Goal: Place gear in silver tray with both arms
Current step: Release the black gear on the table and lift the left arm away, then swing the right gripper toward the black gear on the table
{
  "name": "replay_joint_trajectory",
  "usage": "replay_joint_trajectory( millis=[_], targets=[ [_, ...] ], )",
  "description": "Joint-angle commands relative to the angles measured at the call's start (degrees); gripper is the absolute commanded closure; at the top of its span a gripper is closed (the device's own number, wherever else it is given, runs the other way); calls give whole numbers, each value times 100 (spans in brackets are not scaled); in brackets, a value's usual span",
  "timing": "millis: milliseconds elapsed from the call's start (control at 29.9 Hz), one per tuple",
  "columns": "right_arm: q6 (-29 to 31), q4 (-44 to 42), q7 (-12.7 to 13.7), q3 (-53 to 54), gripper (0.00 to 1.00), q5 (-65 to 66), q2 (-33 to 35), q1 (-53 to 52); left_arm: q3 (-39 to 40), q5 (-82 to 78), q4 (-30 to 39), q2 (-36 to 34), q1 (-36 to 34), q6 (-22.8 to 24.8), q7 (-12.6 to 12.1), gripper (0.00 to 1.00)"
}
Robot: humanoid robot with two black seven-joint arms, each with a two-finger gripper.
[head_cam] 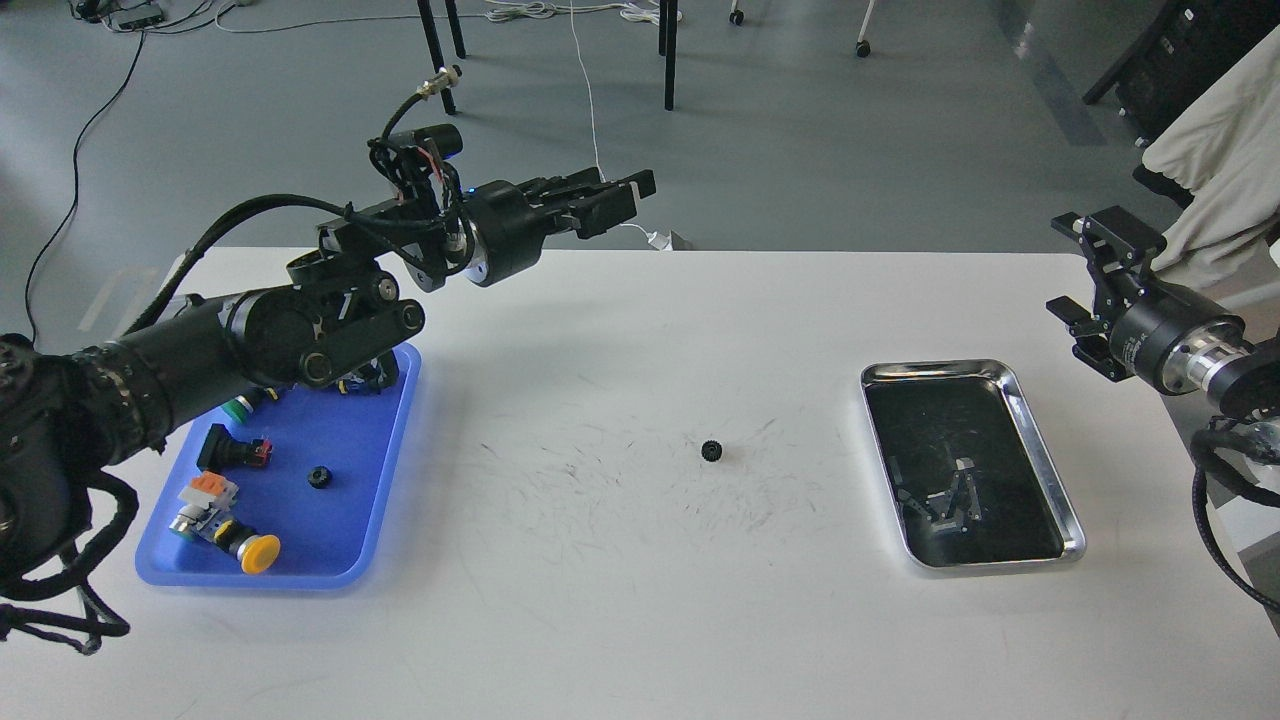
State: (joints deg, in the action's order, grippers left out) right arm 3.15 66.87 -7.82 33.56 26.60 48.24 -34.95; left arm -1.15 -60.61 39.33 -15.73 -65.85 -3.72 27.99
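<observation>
A small black gear (711,450) lies alone on the white table, about midway between the two trays. The silver tray (940,368) sits to its right; its dark bottom holds nothing and mirrors an arm. My left gripper (628,196) is raised high over the table's far edge, well up and left of the gear, pointing right, open and empty. My right gripper (1068,265) hovers off the table's right end, above and right of the silver tray, open with nothing in it.
A blue plastic tray (395,470) at the left holds several push buttons and another small black gear (318,477). My left arm's elbow hangs over its far end. Chair legs and cables are on the floor beyond the table.
</observation>
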Motion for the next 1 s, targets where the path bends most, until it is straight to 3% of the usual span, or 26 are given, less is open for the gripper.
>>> replay_joint_trajectory(
  millis=[0, 334, 568, 769, 970],
  targets=[
    [11, 290, -17, -209, 1, 266, 151, -239, 255, 408, 13, -298, -7, 12, 1, 6],
    [11, 871, -17, -1070, 1, 899, 485, -1320, 616, 1848, -66, -887, 80, 266, 1, 3],
    [37, 977, -70, -2545, 1, 1673, 406, -2419, 634, 2615, -101, -1055, 204, 355, 1, 2],
    [134, 819, -711, -3733, 1, 2085, 168, -3175, 906, 3432, -31, -1063, 485, 504, 1, 2],
    [125, 792, -826, -4121, 2, 3377, -113, -3501, 959, 3529, -31, -1063, 634, 513, 1, 2]
  ],
)
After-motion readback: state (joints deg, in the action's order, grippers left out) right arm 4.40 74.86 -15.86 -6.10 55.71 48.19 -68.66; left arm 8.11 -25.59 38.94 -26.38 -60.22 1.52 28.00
